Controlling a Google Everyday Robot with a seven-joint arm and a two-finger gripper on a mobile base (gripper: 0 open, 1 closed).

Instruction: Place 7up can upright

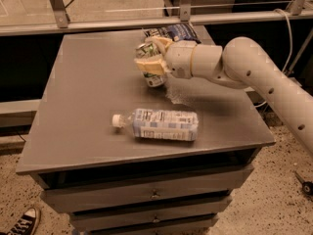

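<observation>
The 7up can, white and green with a silver end, is in my gripper above the middle of the grey table. The can stands nearly upright, its lower end just over the tabletop. My gripper's tan fingers are opening around the can's upper part. My white arm reaches in from the right.
A clear plastic bottle with a white cap lies on its side near the table's front. A dark blue snack bag lies at the back edge behind my gripper. A metal rail runs behind the table. A shoe shows at the bottom left.
</observation>
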